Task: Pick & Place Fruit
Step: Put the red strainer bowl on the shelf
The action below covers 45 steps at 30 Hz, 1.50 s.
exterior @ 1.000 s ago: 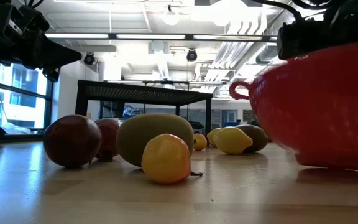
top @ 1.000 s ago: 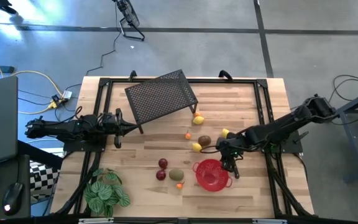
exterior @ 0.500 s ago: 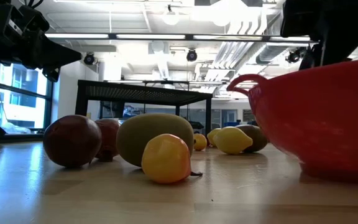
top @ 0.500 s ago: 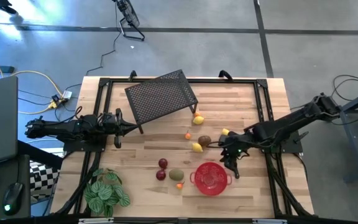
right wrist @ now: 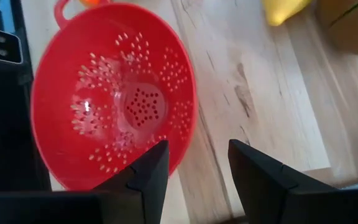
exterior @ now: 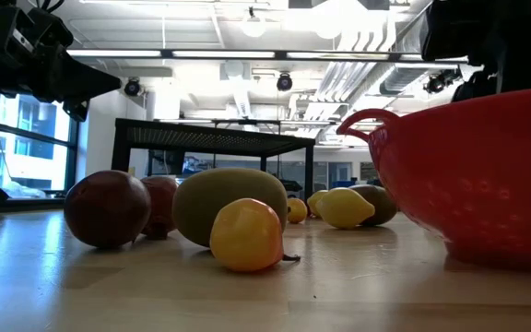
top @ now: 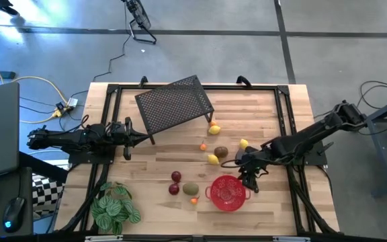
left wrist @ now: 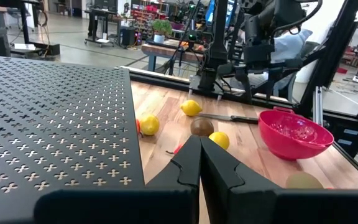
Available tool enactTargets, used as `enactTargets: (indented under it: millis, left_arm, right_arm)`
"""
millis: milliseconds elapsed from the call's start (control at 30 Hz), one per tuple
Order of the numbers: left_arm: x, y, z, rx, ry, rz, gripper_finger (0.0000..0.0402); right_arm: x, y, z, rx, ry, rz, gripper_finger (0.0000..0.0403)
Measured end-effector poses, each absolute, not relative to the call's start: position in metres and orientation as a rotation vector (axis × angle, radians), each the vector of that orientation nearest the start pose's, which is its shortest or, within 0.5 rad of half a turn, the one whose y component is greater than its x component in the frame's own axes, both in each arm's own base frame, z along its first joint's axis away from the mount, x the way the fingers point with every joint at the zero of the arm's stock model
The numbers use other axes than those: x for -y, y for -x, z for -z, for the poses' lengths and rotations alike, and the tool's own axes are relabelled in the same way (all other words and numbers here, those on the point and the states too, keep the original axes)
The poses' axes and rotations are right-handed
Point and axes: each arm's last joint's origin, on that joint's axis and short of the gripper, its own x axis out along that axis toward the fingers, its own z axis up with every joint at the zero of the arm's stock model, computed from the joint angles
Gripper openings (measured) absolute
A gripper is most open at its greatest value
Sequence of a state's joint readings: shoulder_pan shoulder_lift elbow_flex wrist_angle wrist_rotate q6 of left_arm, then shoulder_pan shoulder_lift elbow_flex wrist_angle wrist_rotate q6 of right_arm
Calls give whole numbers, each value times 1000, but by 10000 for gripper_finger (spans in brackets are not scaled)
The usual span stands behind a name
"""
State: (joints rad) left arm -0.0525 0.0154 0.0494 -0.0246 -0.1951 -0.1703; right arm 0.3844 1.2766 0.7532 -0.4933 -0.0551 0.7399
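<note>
My right gripper (right wrist: 194, 171) hangs above the wooden table (right wrist: 253, 93), its two dark fingers (right wrist: 151, 168) parted with bare planks showing in the gap. At about ten o'clock from my fingertips sits the red colander (right wrist: 114, 93), empty, its perforated bottom facing me; one finger tip overlaps its near rim, though I cannot tell whether it touches. A loop handle points toward eleven o'clock. At one o'clock lies a yellow fruit (right wrist: 284, 7), just beside a brown fruit (right wrist: 347, 22), both cut off by the edge.
</note>
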Motion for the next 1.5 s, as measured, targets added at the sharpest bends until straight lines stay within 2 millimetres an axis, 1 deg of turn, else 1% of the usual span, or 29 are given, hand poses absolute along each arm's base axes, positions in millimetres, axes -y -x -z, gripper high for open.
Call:
enactTargets:
  millis: [433,800,1100,1233,1500]
  left_arm:
    - [-1,-95,-177,21,171,-142,0]
    - [-1,-95,-177,21,171,-141,0]
    - [-1,-95,-177,21,172,-142,0]
    - [-1,-95,-177,21,171,-141,0]
    - [-1,-95,-177,21,171,-141,0]
  right_arm:
    - [-101,-225,-187,-1150,-472,-21,160]
    - [-107,-231,-173,-1205,-495,-31,160]
    - [-107,-233,-172,-1189,-491,-22,159]
    - [-107,-233,-172,-1188,-491,-22,138]
    - [-108,-233,-172,-1197,-493,-37,52]
